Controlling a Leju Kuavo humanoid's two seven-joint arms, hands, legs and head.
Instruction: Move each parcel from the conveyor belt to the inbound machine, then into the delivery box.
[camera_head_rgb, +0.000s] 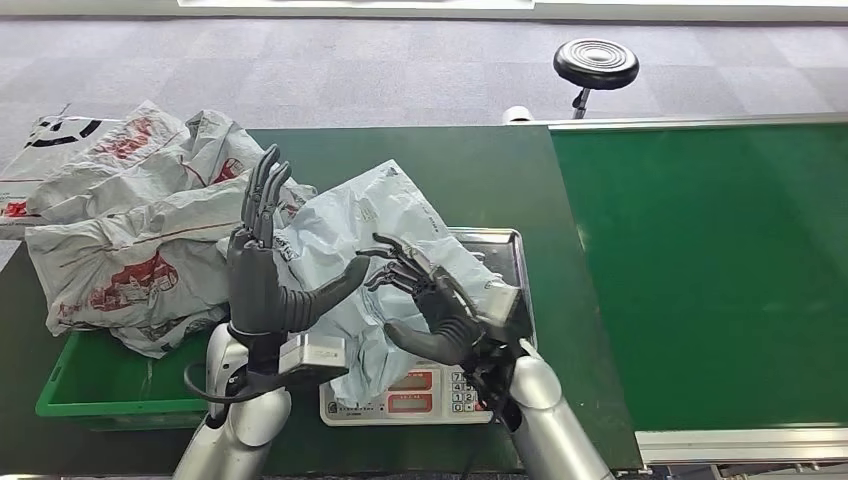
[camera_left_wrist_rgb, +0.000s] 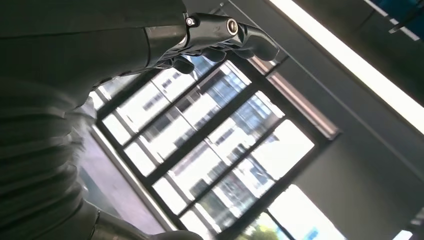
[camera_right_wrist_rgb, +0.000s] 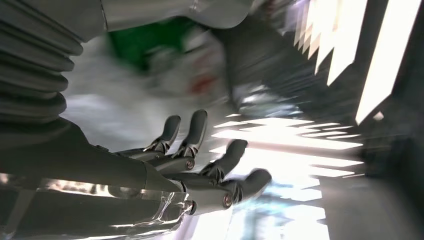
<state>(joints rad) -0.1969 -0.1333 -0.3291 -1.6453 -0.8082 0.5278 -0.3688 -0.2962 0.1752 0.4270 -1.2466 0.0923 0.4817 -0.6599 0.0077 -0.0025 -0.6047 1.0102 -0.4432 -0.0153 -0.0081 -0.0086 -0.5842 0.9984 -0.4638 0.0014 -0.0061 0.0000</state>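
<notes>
A crumpled grey-white parcel bag (camera_head_rgb: 350, 225) lies on the inbound machine, a scale with a metal tray (camera_head_rgb: 508, 248) and a keypad panel (camera_head_rgb: 410, 395). My left hand (camera_head_rgb: 262, 265) stands raised beside the parcel's left side, fingers straight up and thumb stretched toward the bag. My right hand (camera_head_rgb: 430, 305) hovers over the parcel's near right part with fingers spread and holds nothing. In the wrist views the left hand (camera_left_wrist_rgb: 220, 35) and the right hand (camera_right_wrist_rgb: 200, 165) both show bare fingers. The green delivery box (camera_head_rgb: 90, 385) sits at the left.
Several grey parcels with red print (camera_head_rgb: 130, 220) are heaped over the delivery box. The green conveyor belt (camera_head_rgb: 700, 270) runs along the right with a metal edge. A black round stool (camera_head_rgb: 596, 63) stands on the carpet behind the table.
</notes>
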